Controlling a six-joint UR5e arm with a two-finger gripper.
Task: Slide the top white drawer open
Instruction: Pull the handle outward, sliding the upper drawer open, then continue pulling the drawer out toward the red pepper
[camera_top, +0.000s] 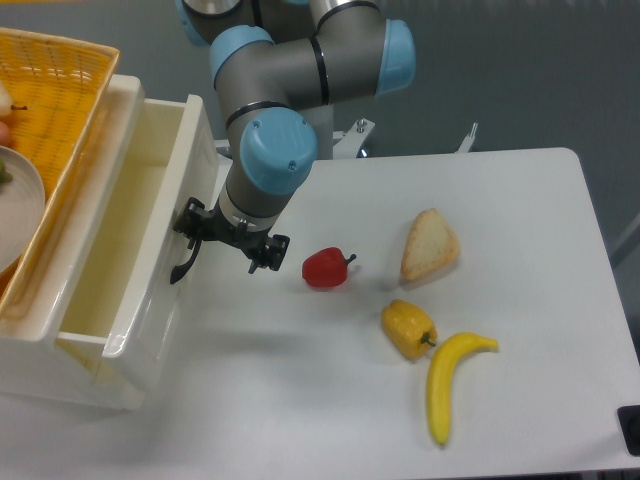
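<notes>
The top white drawer (112, 235) stands pulled out from the cream cabinet (50, 375) at the left, its hollow inside showing empty. Its black curved handle (182, 264) sticks out from the front panel toward the table. My gripper (229, 239) hangs right at that front, with its fingers spread wide and open. The left finger (192, 217) sits at the top of the handle; I cannot tell whether it touches. The right finger (270, 250) is out over the table.
A yellow wicker basket (62, 95) holding a white plate (15, 205) rests on the cabinet. On the table lie a red pepper (325, 267), a bread slice (429, 245), a yellow pepper (408, 328) and a banana (447, 380).
</notes>
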